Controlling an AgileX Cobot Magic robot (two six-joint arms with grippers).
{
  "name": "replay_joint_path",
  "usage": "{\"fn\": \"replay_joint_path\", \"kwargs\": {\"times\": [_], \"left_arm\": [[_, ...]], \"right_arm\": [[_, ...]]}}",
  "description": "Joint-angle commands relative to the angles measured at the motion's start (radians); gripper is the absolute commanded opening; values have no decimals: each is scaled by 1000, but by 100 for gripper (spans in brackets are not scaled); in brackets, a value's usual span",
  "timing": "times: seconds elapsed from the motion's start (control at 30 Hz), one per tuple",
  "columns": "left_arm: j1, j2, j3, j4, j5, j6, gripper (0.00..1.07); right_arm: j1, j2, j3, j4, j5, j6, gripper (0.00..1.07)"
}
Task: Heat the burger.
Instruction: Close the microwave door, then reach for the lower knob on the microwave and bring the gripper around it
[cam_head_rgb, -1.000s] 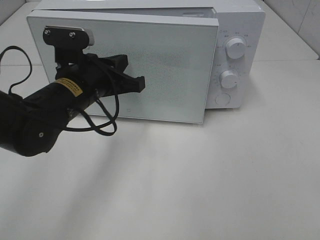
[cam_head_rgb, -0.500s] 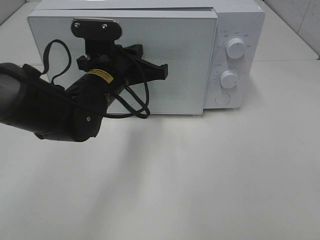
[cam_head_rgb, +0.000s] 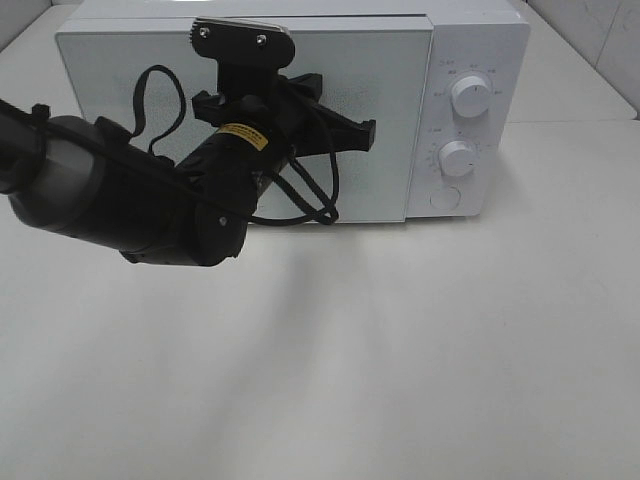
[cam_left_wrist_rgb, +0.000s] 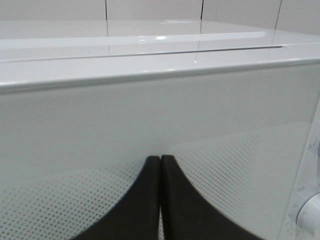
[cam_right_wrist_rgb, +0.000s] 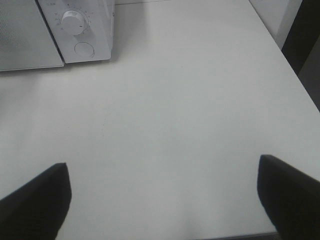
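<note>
The white microwave (cam_head_rgb: 480, 45) stands at the back of the table, and its door (cam_head_rgb: 120, 90) lies flush with the front. The burger is out of view. My left gripper (cam_head_rgb: 365, 132) is shut, its tips against the door's right part near the control panel. In the left wrist view the two black fingers (cam_left_wrist_rgb: 145, 200) are pressed together with nothing between them, right in front of the dotted door glass (cam_left_wrist_rgb: 75, 130). My right gripper (cam_right_wrist_rgb: 162, 163) hangs open and empty over bare table, off to the right of the microwave (cam_right_wrist_rgb: 95, 30).
The control panel carries an upper knob (cam_head_rgb: 471, 96), a lower knob (cam_head_rgb: 457, 158) and a round button (cam_head_rgb: 445, 198). The left arm's black cable (cam_head_rgb: 300, 205) loops in front of the door. The white table (cam_head_rgb: 400, 350) stretches forward, and its right edge (cam_right_wrist_rgb: 295, 75) shows in the right wrist view.
My left arm has swept to the right along the microwave front, pushing the door from ajar to flush. The gripper stayed shut.
</note>
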Motion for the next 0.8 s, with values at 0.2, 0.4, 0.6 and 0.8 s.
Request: {"fn": "replay_joint_path", "kwargs": {"times": [0.2,0.4,0.6,0.8], "left_arm": [[36,47,-104,-118,-19,67,0],[29,49,-112,-118,10,68,0],[-16,41,-111,-179,28,68,0],[-74,-29,-111,-176,304,102,0]], "right_arm": [[0,-20,1,4,-7,-6,97],[0,-20,1,4,-7,-6,97],[0,-20,1,4,-7,-6,97],[0,-20,1,6,-7,0,97]]}}
